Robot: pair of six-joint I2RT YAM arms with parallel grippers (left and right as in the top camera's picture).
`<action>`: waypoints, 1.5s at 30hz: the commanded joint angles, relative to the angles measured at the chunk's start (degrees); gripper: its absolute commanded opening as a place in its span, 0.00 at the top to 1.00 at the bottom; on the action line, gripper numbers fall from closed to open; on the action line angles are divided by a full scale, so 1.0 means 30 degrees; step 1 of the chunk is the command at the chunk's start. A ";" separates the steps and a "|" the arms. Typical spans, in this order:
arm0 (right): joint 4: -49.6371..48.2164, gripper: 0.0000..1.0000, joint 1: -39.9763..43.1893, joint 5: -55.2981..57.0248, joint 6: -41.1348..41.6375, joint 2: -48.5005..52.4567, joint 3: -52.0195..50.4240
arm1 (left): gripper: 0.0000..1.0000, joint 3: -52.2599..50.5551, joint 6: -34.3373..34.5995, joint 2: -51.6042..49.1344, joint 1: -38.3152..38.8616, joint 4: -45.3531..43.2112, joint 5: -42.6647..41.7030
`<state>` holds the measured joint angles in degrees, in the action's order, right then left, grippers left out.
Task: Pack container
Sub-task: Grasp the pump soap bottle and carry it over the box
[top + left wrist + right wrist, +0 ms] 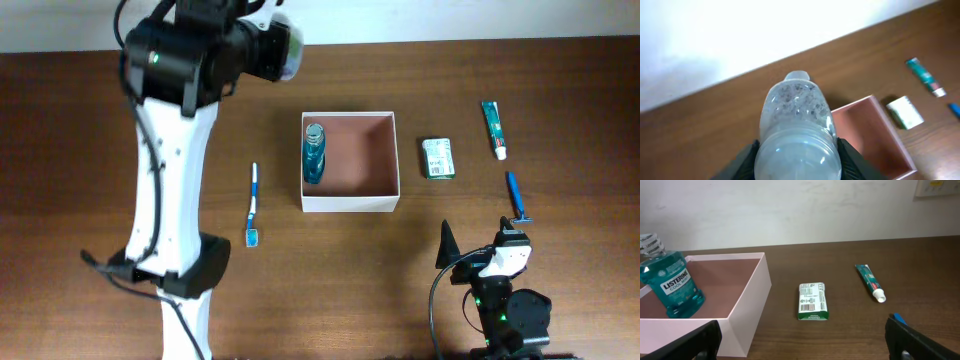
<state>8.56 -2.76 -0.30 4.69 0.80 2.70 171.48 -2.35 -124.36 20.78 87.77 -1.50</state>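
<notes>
Bottle (797,115) is clamped in left end effector (799,155), well apart from the box (350,203) at counter (100,150) centre; right end effector (805,345) is spread, empty. Mouthwash (314,155) inside could be struck on lowering; grip security can't be judged.

Overhead looks straight down on the table (560,90). Left wrist peers down past a close bottle (797,135); right wrist sits low, level. All share the box (350,203).

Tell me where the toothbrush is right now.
In the overhead view, the toothbrush lies flat on the table on the left side, just left of the container and apart from it, beside the left arm.
</notes>
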 commanded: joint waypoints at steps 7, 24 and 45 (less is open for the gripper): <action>-0.0015 0.01 0.0087 -0.0182 0.0015 -0.0204 -0.0168 | 0.95 0.0204 0.0583 0.0845 0.3315 -0.0204 0.0430; -0.0015 0.01 0.0087 -0.0182 0.0007 -0.0197 -0.0168 | 0.95 -0.3548 0.4073 -0.2885 0.4779 -0.1056 0.0503; -0.0015 0.01 0.0087 -0.0182 0.0007 -0.0197 -0.0168 | 0.94 -0.3621 0.6564 -0.5938 0.4772 0.0984 0.2106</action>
<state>8.56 -2.76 -0.32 4.71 0.80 2.70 159.96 15.68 -141.69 35.24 90.39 3.25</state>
